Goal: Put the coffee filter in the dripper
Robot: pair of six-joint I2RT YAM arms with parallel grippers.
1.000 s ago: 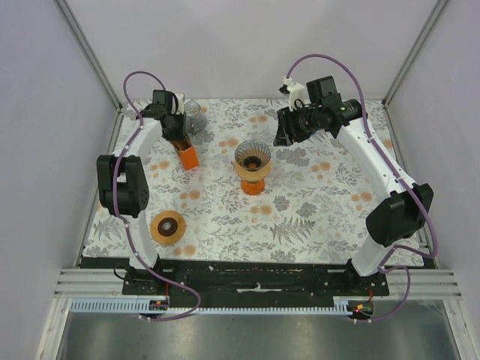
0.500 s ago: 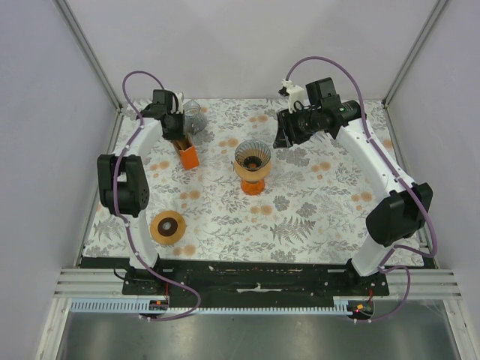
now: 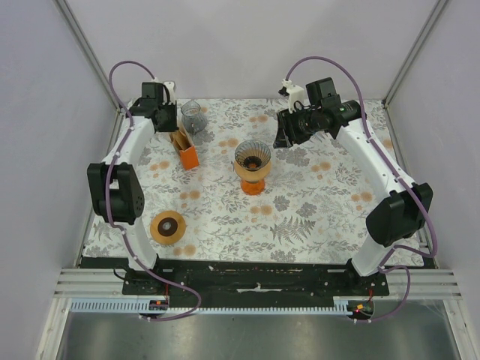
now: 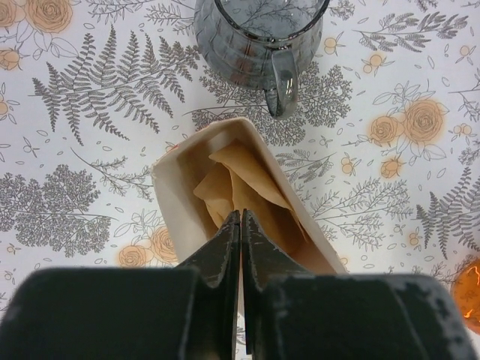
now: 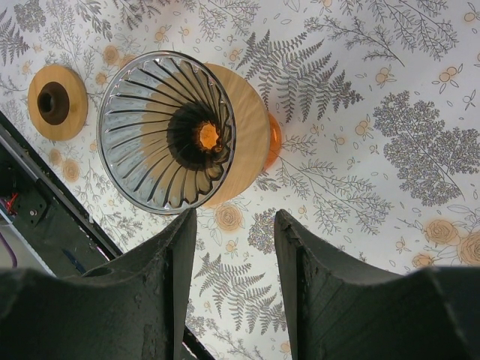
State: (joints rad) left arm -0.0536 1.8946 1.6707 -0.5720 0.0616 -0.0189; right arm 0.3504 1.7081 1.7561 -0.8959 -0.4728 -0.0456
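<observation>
Your left jaws are pressed together, tip against tip, with nothing visible between them. They hang just above the open mouth of the filter holder, a cream box with an orange foot that stands on the floral worktop to the left of the dripper, apart from it. The coffee filters are in that holder: brown folded papers leaning against its inner wall, their top edges just beyond the closed tips. Whether the tips touch the paper, you cannot tell from the wrist view.

Your right jaws are partly open and hold nothing. They hover beside the dripper, on its far right side, clear of its rim. The dripper itself is a ribbed glass cone in a wooden collar on an orange base, standing upright with no paper inside.

A grey glass pitcher stands beyond the holder, farther from the dripper. A wooden disc with a dark centre lies to the dripper's near left, well apart.
</observation>
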